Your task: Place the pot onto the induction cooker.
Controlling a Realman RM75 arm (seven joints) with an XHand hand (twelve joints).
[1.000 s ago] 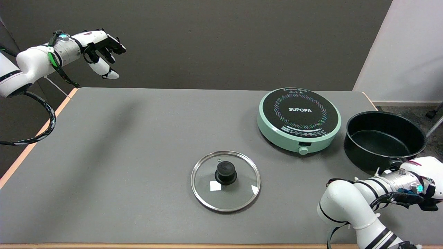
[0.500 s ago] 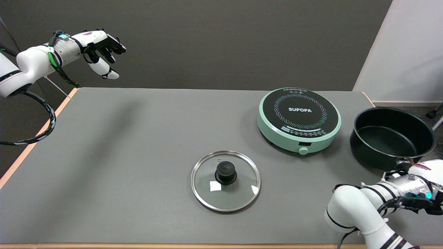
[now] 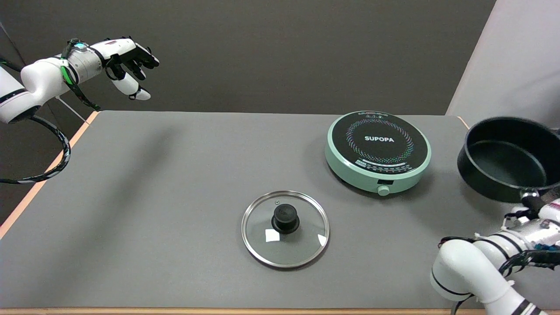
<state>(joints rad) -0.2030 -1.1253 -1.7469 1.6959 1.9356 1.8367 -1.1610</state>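
The right hand (image 3: pixel 550 209) is almost wholly cut off by the picture's right edge; only a white part of it shows just below the pot's handle, so whether its fingers are clamped on that handle cannot be told from this view. The right arm (image 3: pixel 477 271) reaches in from the lower right corner, its white forearm and black cabling leading up to the wrist.

The black pot (image 3: pixel 507 159) sits at the far right of the picture, its handle stub (image 3: pixel 530 199) pointing down toward the hand. Its rim is tilted and its right side is cut off by the frame. It looks raised off the worktop (image 3: pixel 175 197), with a soft shadow on the grey surface beneath and to its left. It is beside the induction cooker (image 3: pixel 377 151), apart from it, not on it.

The cooker, mint green with a black top reading SUPOPA, stands on the worktop's far right part, its knob facing the near side. The glass lid (image 3: pixel 285 228) with a black knob lies flat near the middle of the near side, well apart from both
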